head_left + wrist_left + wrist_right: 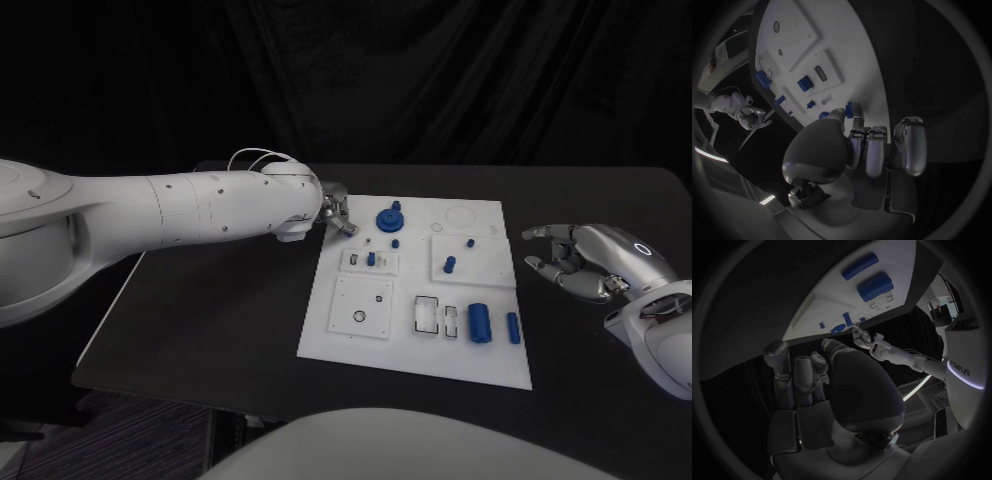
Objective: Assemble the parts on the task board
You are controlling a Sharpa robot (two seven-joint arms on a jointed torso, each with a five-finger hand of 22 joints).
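The black table [216,310] carries the white board [476,350] at its middle, with blue parts [479,323] scattered on it. The left hand [335,212] sits at the board's far left corner, near a blue knob [389,217]; its grip I cannot tell. The right hand [584,260] hovers beside the board's right edge, fingers curled, holding nothing.

Head camera looks down; both wrist cameras share the task board [418,280].

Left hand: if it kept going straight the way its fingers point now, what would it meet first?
Probably the task board's white surface at its far left corner; the left hand points down toward it at the board's edge. Height above the board is unclear.
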